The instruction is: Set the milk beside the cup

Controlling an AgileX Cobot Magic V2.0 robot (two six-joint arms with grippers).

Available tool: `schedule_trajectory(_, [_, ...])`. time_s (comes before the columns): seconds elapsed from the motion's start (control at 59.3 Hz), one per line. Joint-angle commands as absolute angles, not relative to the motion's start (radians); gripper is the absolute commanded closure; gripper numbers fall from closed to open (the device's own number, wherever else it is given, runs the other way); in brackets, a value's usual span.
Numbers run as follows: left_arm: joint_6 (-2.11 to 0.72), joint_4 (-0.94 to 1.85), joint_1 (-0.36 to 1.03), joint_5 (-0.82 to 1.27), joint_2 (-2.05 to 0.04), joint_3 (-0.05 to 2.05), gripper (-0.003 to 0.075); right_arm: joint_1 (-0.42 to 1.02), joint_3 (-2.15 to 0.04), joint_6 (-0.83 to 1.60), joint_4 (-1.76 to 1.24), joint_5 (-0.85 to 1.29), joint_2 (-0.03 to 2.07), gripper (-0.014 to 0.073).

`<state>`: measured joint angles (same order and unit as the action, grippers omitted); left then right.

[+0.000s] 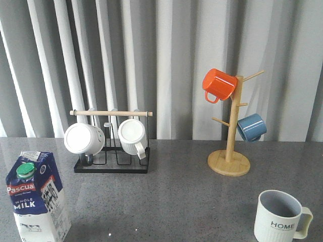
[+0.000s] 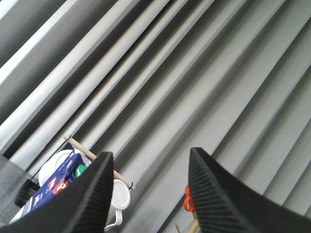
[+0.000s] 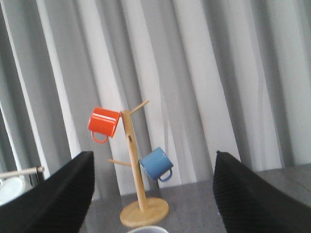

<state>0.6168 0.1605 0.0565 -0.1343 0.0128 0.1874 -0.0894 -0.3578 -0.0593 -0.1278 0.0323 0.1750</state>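
I see the milk (image 1: 38, 196) standing at the desk's (image 1: 176, 201) near left, well apart from the cup (image 1: 280, 217) at near right. Left claw (image 2: 150, 194) and right claw (image 3: 153, 194) both gape, empty. Risk: the tall carton could tip if gripped high. The carton's base is cropped.

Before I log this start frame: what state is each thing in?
milk: upright, capped, ungrasped
cup: upright, empty
white mugs: on their sides on the rack
orange mug: hung on the tree
blue mug: hung
left fingers: open
right fingers: open
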Motion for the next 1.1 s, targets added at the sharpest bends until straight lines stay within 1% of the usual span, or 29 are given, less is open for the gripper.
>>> schedule_trajectory(0.0, [0.615, 0.085, 0.07, -0.105, -0.025, 0.29, 0.0338, -0.095, -0.477, 0.029, -0.125, 0.124, 0.262, 0.008])
schedule_trajectory(0.084, [0.614, -0.018, 0.087, 0.022, -0.07, 0.391, 0.0338, -0.095, -0.605, 0.156, -0.125, 0.265, 0.356, 0.008])
schedule_trajectory(0.185, [0.59, -0.109, 0.111, 0.181, -0.15, 0.502, 0.0338, -0.095, -0.746, 0.231, -0.119, 0.39, 0.469, 0.008])
schedule_trajectory(0.287, [0.463, -0.117, 0.134, 0.327, -0.245, 0.614, 0.0337, -0.095, -0.847, 0.215, -0.029, 0.451, 0.551, 0.008])
schedule_trajectory(0.405, [0.342, -0.112, 0.151, 0.436, -0.35, 0.726, 0.0317, -0.095, -0.876, 0.179, 0.029, 0.473, 0.596, 0.008])
schedule_trajectory(0.59, [0.291, -0.108, 0.151, 0.406, -0.423, 0.798, 0.0304, -0.095, -0.87, 0.164, 0.104, 0.629, 0.693, 0.008])
schedule_trajectory(0.725, [0.291, -0.11, 0.151, 0.373, -0.423, 0.798, 0.0304, -0.095, -0.87, 0.149, 0.114, 0.614, 0.786, 0.008])
schedule_trajectory(0.843, [0.291, -0.11, 0.151, 0.372, -0.422, 0.798, 0.0304, -0.095, -0.87, 0.084, 0.142, 0.619, 0.907, 0.0081])
schedule_trajectory(1.079, [0.291, -0.11, 0.151, 0.377, -0.422, 0.798, 0.0304, -0.095, -0.87, 0.06, 0.138, 0.512, 1.099, 0.0128])
